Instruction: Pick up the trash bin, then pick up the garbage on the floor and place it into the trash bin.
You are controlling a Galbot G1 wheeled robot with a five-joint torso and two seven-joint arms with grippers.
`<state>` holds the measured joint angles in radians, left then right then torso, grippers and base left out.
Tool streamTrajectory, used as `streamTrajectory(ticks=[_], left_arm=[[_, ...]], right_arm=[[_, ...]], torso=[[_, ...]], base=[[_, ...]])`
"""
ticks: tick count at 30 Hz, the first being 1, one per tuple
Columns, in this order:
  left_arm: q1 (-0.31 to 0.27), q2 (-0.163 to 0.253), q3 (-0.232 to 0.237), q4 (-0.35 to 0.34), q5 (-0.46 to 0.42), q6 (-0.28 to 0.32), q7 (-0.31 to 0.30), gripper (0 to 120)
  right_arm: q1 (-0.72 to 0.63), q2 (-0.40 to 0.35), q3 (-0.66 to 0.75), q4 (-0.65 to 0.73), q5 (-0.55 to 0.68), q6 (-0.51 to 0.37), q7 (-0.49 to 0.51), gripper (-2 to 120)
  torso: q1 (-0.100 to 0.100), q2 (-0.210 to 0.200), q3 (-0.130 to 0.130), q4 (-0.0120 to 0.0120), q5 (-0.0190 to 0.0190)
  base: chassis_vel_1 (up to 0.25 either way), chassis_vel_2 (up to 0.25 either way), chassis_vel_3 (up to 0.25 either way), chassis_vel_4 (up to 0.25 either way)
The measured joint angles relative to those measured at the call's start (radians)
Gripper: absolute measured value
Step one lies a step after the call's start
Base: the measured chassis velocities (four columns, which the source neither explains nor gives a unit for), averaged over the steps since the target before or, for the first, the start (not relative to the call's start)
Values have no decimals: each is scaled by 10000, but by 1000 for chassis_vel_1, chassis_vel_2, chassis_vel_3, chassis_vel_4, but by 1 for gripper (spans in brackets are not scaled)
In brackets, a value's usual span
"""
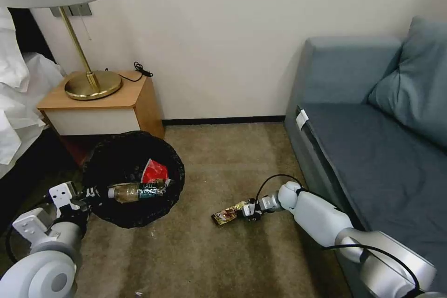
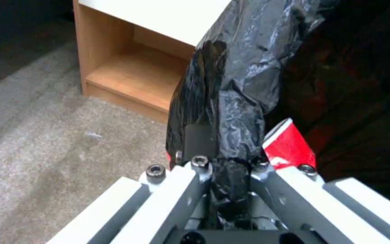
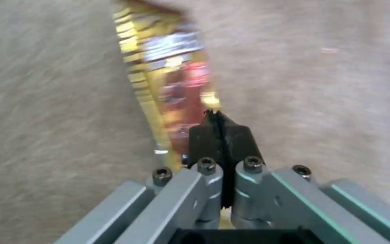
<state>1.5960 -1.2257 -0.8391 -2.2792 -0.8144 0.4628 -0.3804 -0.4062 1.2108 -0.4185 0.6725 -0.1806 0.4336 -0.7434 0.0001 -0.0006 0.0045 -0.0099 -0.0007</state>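
The trash bin (image 1: 122, 214), lined with a crinkled black bag, hangs low at the left over the carpet. My left gripper (image 1: 91, 192) is shut on its rim; in the left wrist view the bag (image 2: 244, 84) is pinched between the fingers (image 2: 199, 139). Inside lie garbage items: a red-and-white wrapper (image 1: 154, 171) (image 2: 289, 145) and a clear bottle (image 1: 135, 192). Right of the bin, low at the carpet, my right gripper (image 1: 249, 209) (image 3: 220, 130) is shut just above one end of a flat dark-and-gold wrapper (image 1: 228, 215) (image 3: 172, 78).
A wooden nightstand (image 1: 107, 102) (image 2: 132, 67) with a brass lamp (image 1: 91, 84) stands behind the bin. White bedding (image 1: 14, 102) is at the far left. A blue-grey sofa (image 1: 372, 149) fills the right side. Open carpet (image 1: 223, 163) lies between.
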Motion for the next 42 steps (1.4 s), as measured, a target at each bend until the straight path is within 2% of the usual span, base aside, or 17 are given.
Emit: streamTrajectory(ticks=[3, 5, 6, 8, 9, 11, 12, 15, 21, 23, 24, 29, 38, 39, 40, 41, 42], left_arm=[[9, -19, 9, 0, 27, 0, 2, 1], [32, -61, 25, -3, 97, -13, 18, 1], [32, -61, 25, -3, 97, -13, 18, 1], [42, -91, 32, -8, 155, -59, 34, 1], [42, -91, 32, -8, 155, -59, 34, 1], [45, -53, 10, -14, 157, -85, 54, 1], [45, -53, 10, -14, 157, -85, 54, 1], [-6, 5, -5, 80, 150, -138, 87, 1], [-60, 37, 26, 218, 158, -179, 93, 1], [-104, 44, 59, 300, 166, -204, 113, 1], [-104, 44, 59, 300, 166, -204, 113, 1], [-289, 17, 118, 633, 163, -292, 180, 1], [-545, -7, 222, 967, 79, -347, 214, 1], [-556, 18, 220, 983, 51, -348, 215, 1], [-560, 57, 198, 1003, 22, -349, 220, 1], [-560, 57, 198, 1003, 22, -349, 220, 1], [-561, 71, 184, 1011, 20, -354, 226, 1]], right_arm=[[13, -265, 56, 248, 589, -104, 1, 0], [-190, -1071, 395, 1150, 1921, -295, 103, 0], [-190, -1071, 395, 1150, 1921, -295, 103, 0], [-656, -2101, 914, 2637, 3475, -656, 610, 0], [-656, -2101, 914, 2637, 3475, -656, 610, 0], [-1130, -2710, 1437, 3806, 4823, -1009, 917, 0], [-1130, -2710, 1437, 3806, 4823, -1009, 917, 0], [-1843, -3318, 2163, 5408, 6495, -1219, 1171, 0], [-2495, -3676, 3368, 7094, 7491, -1204, 1465, 0], [-2567, -3696, 3788, 7848, 8159, -1201, 1722, 0], [-2567, -3696, 3788, 7848, 8159, -1201, 1722, 0], [-2286, -3637, 3659, 9293, 9719, -1315, 1957, 0], [-1803, -3188, 2602, 10113, 9648, -1811, 2076, 0], [-1831, -3198, 2498, 9975, 9256, -1828, 2221, 0], [-1912, -3327, 2343, 9320, 8318, -1699, 2310, 0], [-1912, -3327, 2343, 9320, 8318, -1699, 2310, 0], [-1950, -3461, 2217, 8760, 7763, -1545, 2054, 2]], torso=[[-1, 0, -1, 0, -3], [0, 0, 0, -6, 2], [0, 0, 0, -6, 2], [0, 0, -1, -9, -4], [0, 0, -1, -9, -4], [0, 0, -1, -6, 0], [0, 0, -1, -6, 0], [0, 1, -1, -4, 2], [-1, 1, -1, -6, -2], [-1, 1, -1, -4, -2], [-1, 1, -1, -4, -2], [-1, 1, -1, -4, -5], [-1, 1, -1, 0, -6], [-1, 1, -1, 0, -7], [-1, 1, 0, -1, -5], [-1, 1, 0, -1, -5], [0, 1, 1, -5, -2]], base=[[0, 0, 0, 0], [0, 0, 0, 0], [0, 0, 0, 0], [0, 0, 0, 0], [0, 0, 0, 0], [0, 0, 0, 0], [0, 0, 0, 0], [0, 0, 0, 0], [0, 0, 0, 0], [0, 0, 0, 0], [0, 0, 0, 0], [0, 0, 0, 0], [0, 0, 0, 0], [0, 0, 0, 0], [0, 0, 0, 0], [0, 0, 0, 0], [0, 0, 0, 0]])
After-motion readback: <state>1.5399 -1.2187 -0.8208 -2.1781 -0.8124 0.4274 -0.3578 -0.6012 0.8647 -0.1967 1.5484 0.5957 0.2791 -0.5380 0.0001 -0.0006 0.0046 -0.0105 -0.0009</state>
